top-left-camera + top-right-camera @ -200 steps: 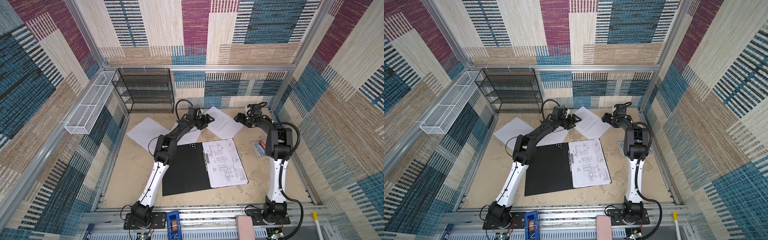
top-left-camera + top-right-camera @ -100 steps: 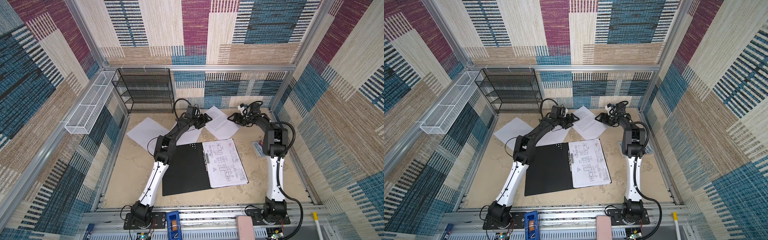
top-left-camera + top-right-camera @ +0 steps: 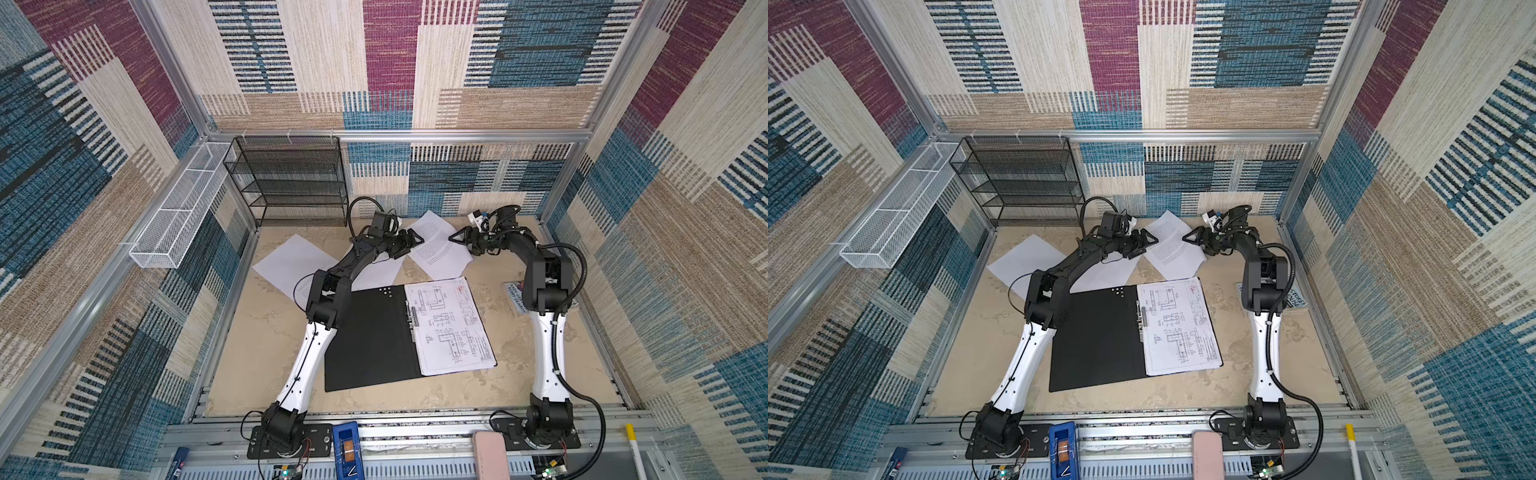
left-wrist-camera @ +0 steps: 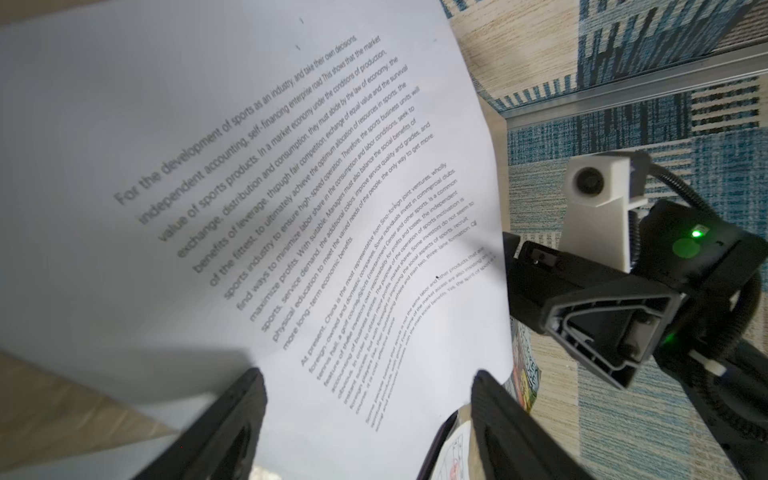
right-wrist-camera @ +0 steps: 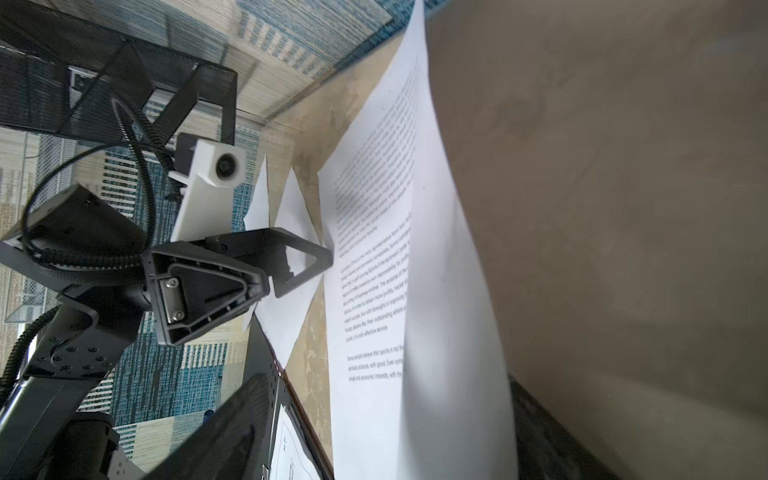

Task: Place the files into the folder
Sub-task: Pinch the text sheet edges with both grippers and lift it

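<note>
The left gripper (image 3: 417, 241) stands wide open and empty, blank sheets (image 3: 291, 262) lying under its arm. In front of it the folder (image 3: 370, 340) lies open, black inside up, with a drawing sheet (image 3: 453, 332) on its right half. The gripper's tips reach the left edge of a printed sheet (image 3: 436, 249). At that sheet's curled right edge is the right gripper (image 3: 454, 240), equally wide and empty.

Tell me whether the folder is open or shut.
Open. The folder lies spread flat, black inside facing up, with a drawing sheet resting on one half beside the metal clip.
</note>
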You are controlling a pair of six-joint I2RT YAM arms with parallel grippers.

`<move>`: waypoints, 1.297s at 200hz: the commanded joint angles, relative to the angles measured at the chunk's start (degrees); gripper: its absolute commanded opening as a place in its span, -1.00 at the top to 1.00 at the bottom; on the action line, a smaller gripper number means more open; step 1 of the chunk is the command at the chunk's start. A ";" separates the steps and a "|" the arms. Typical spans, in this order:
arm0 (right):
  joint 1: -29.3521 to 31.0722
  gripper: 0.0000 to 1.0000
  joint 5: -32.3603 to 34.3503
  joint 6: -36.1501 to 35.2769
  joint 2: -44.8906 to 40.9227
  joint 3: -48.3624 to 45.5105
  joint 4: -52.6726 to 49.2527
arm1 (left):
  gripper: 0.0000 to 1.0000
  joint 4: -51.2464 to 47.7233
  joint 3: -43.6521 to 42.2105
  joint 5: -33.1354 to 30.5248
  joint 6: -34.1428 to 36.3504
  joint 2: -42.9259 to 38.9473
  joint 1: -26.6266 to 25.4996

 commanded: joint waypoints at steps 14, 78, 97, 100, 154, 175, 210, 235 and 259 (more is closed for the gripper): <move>1.50 -0.65 -3.44 -2.57 5.86 10.78 -7.07 | -0.60 -12.03 -1.79 -0.59 3.13 -0.14 0.09; 2.95 -0.59 2.94 -3.55 4.32 12.42 -6.69 | -0.60 -11.68 -3.66 0.01 3.58 -0.71 0.24; 2.98 -0.65 2.69 -3.91 4.20 13.87 -6.47 | -0.60 -11.56 -3.84 0.13 3.40 -0.71 0.24; 2.95 -0.65 2.69 -3.91 4.35 14.28 -6.56 | -0.60 -11.60 -3.90 0.19 3.45 -0.77 0.24; 3.60 -0.55 -0.17 -3.56 5.36 17.45 -6.00 | -0.59 -11.69 -4.65 0.45 4.06 -1.43 0.38; 4.15 -0.40 2.75 -4.15 5.39 17.45 -7.06 | -0.59 -10.52 -5.95 0.70 3.65 -1.86 0.33; 4.43 -0.13 10.42 -5.68 5.24 17.94 -9.22 | -0.59 -10.07 -6.82 0.98 3.31 -2.21 0.48; 4.79 0.01 14.53 -7.43 4.87 18.15 -10.15 | -0.59 -9.75 -7.08 1.16 3.33 -2.41 0.51; 5.20 0.21 18.59 -8.07 4.44 18.36 -10.45 | -0.59 -9.56 -7.45 1.25 3.16 -2.48 0.58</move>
